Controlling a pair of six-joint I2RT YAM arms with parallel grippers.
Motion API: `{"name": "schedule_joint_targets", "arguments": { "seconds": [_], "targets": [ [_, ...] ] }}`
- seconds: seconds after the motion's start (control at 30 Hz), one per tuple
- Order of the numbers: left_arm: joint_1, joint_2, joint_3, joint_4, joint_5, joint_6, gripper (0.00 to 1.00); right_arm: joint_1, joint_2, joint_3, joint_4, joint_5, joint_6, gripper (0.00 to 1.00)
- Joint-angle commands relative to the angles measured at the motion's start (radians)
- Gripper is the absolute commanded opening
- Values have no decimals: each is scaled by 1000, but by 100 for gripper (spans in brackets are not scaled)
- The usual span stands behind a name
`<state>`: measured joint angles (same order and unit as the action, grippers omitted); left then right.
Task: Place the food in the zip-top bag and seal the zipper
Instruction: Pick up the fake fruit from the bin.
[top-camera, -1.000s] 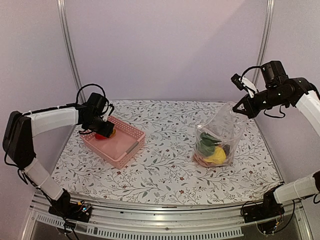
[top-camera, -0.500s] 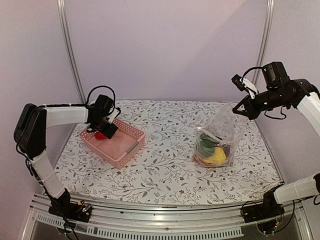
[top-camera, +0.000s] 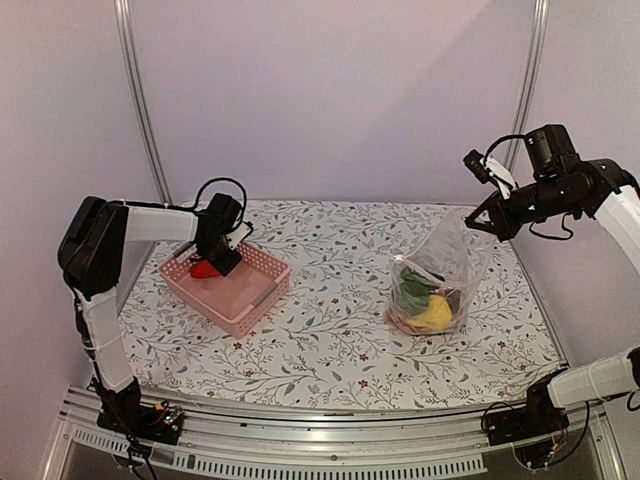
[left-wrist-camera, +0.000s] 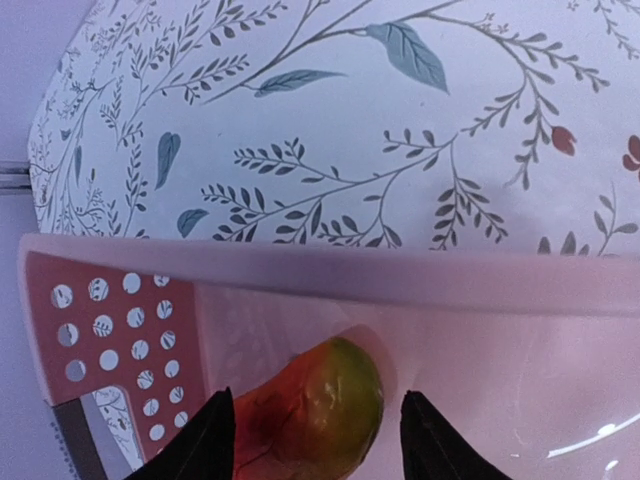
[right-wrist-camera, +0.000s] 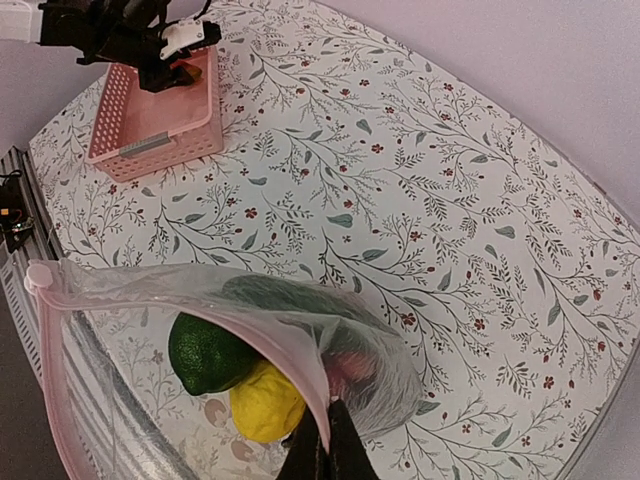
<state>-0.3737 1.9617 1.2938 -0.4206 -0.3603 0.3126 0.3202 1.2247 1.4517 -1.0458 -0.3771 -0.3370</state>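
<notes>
L hand (top-camera: 222, 258) sitting open in pink latticed plastic basket (top-camera: 250, 300), fingers (left-wrist-camera: 200, 445) straddling red-green toy fruit (left-wrist-camera: 305, 425), R hand (right-wrist-camera: 322, 452) pinching mouth edge of clear plastic zip-top bag (top-camera: 445, 262), bag holding green & yellow toy food (right-wrist-camera: 262, 400), standing on floral desk (top-camera: 330, 320)

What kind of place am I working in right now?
Probably a robot test booth, not a real kitchen: plain lilac walls with metal poles, a floral-covered table with an aluminium rail along its near edge, and toy food in a clear bag.
</notes>
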Motion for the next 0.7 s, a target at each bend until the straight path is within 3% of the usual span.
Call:
{"name": "schedule_joint_targets", "arguments": {
  "seconds": [0.0, 0.1, 0.3, 0.67],
  "targets": [
    [18, 14, 18, -3, 10, 4, 52, -4, -21, -18, 14, -9, -4, 0],
    [18, 14, 22, -12, 12, -3, 47, -3, -21, -22, 14, -11, -4, 0],
    [23, 42, 40, -18, -7, 5, 50, -3, -18, -17, 12, -17, -5, 0],
    [11, -21, 70, -93, -30, -49, 24, -4, -14, -24, 12, -19, -6, 0]
  ]
}}
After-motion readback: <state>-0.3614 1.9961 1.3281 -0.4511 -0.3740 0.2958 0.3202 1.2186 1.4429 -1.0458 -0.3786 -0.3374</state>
